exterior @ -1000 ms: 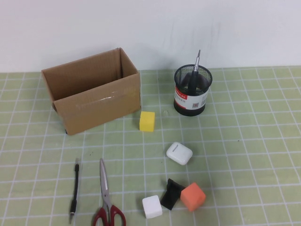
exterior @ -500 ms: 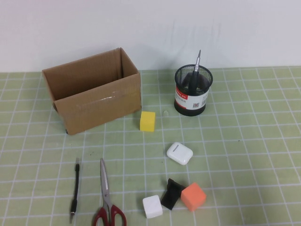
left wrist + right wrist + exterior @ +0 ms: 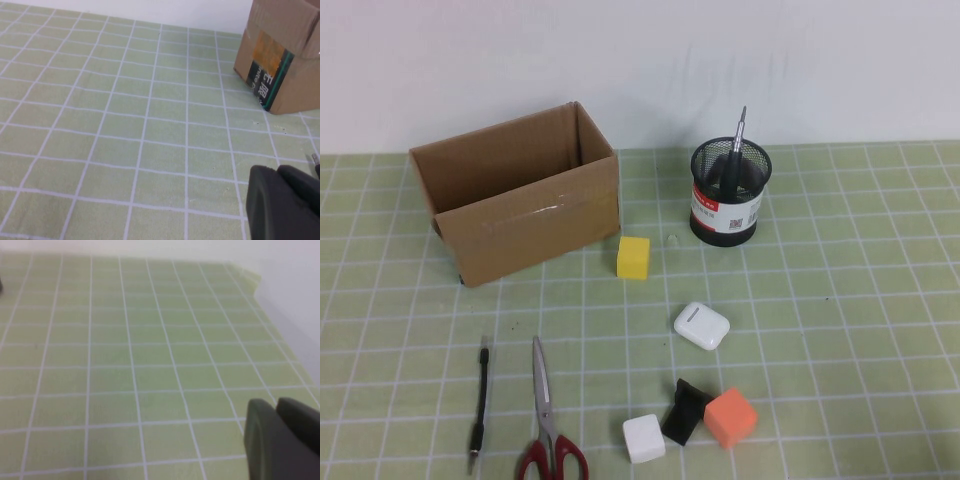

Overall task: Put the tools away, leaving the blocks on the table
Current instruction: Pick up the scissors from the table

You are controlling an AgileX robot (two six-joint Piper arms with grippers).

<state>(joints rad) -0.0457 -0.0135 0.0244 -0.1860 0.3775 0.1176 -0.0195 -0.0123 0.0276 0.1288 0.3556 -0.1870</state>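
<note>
Neither arm is seen in the high view; the left is parked off the table's near edge, while the right is still moving. The left gripper (image 3: 285,202) is shown only as a dark body at a corner of its wrist view, over bare mat near a corner of the cardboard box (image 3: 515,205). The right gripper (image 3: 282,437) is shown likewise, over bare mat near the table's right edge. Both are shut, and nothing is seen held.

The table (image 3: 860,290) is covered by a pale green gridded mat. One tool is already stowed: the screwdriver (image 3: 738,140) stands upright in the black mesh pen holder (image 3: 729,192), shaft up, leaning on the rim. The mesh cup is judged the intended store for slim items, since they can be stood in it.

Two tools are left lying flat at the near left: the black pen-like rod (image 3: 479,404) and, just beside it, the red-handled scissors (image 3: 545,415), blades closed and pointing away from the robot. They lie side by side but apart, so each can be taken singly by the left arm.

The blocks lie apart from the tools: the yellow cube (image 3: 633,257) near the box, and the white cube (image 3: 644,438), black block (image 3: 685,412) and orange cube (image 3: 731,417) clustered at the near centre. A white rounded case (image 3: 701,325) rests between.
</note>
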